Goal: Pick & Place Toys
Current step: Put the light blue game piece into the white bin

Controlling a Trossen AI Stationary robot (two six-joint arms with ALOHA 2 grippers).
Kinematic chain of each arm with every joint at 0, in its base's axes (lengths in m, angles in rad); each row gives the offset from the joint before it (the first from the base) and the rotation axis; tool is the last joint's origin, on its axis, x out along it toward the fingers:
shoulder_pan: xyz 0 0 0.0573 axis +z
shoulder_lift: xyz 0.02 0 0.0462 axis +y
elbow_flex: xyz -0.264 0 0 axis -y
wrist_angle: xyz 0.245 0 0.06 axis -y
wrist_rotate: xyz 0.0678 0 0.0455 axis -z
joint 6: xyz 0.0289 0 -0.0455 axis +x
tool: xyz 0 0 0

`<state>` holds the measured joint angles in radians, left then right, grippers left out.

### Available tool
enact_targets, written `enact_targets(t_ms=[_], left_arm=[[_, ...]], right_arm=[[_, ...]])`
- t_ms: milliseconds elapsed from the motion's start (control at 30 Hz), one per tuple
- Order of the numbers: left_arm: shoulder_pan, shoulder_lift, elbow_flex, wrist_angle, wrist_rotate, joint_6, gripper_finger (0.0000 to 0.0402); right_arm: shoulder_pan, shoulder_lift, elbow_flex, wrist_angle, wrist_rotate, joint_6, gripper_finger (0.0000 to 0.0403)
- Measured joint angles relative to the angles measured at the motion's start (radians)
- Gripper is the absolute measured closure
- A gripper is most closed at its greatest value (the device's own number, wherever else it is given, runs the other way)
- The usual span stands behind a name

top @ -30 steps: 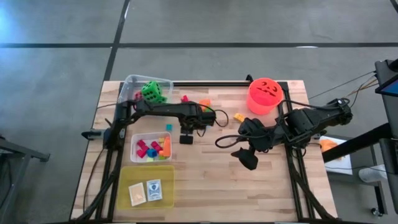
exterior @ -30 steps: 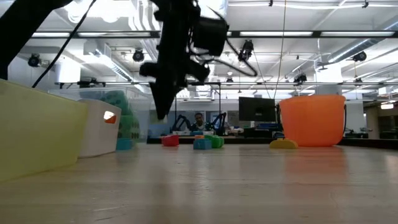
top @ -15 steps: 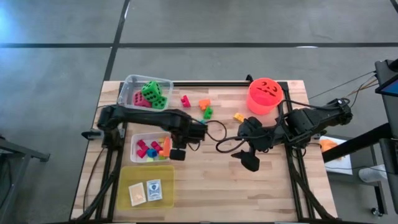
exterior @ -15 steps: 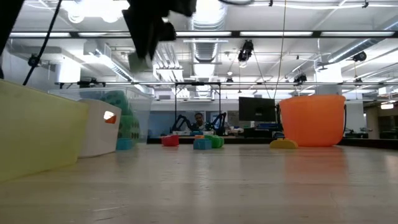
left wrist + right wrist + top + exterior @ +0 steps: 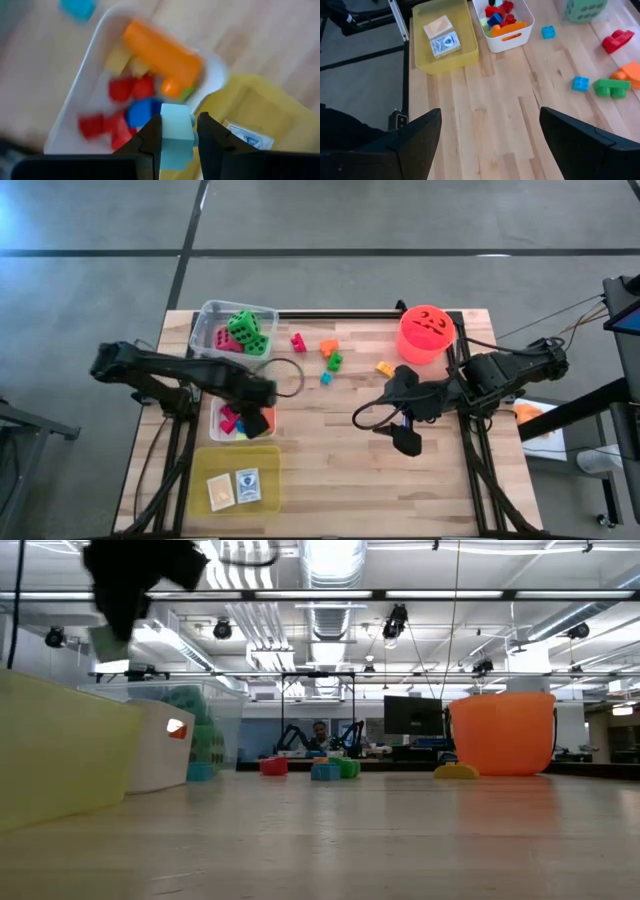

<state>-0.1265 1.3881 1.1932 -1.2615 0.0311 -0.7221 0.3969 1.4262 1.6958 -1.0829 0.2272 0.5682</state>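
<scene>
Left pincer (image 5: 178, 137) clamped on a pale blue block (image 5: 176, 134) above the white tub (image 5: 75, 107) of blocks, poised for release; right pincer (image 5: 490, 145) wide, idle above the worktop (image 5: 330, 460).

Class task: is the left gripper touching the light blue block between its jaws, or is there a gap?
Touching. The left wrist view shows the left gripper with both jaws pressed against the sides of the light blue block, above the white tub.

Left claw (image 5: 254, 421) has swung from mid-bench, near the loose blocks, back over the white tub (image 5: 216, 414) of blocks, carrying a pale blue block (image 5: 176, 135) pinched between its fingers. Left arm now folded toward the bench's left edge. Right claw (image 5: 405, 442) drifted slightly.
</scene>
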Motion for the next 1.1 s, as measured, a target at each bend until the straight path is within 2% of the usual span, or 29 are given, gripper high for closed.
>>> enact_targets(t_ms=[167, 267, 533, 833, 1100], left_arm=[[0.004, -0.114, -0.187, -0.037, -0.031, -0.446, 0.0324], [-0.011, -0.143, -0.272, -0.01, -0.029, -0.586, 0.0324], [-0.023, -0.133, -0.342, 0.07, -0.031, -0.614, 0.0324], [-0.023, -0.125, -0.348, 0.091, -0.066, -0.624, 0.0324], [-0.023, -0.106, -0.351, 0.103, -0.087, -0.637, 0.0324]], right_arm=[[0.0, 0.0, 0.0, 0.001, 0.0, 0.0, 0.0071], [0.0, 0.0, 0.0, 0.004, 0.0, 0.0, 0.0071], [0.0, 0.0, 0.0, 0.011, 0.0, 0.0, 0.0071], [-0.002, 0.0, 0.0, 0.021, 0.012, 0.0, 0.0071], [-0.003, 0.0, 0.0, 0.024, 0.064, 0.0, 0.0071]])
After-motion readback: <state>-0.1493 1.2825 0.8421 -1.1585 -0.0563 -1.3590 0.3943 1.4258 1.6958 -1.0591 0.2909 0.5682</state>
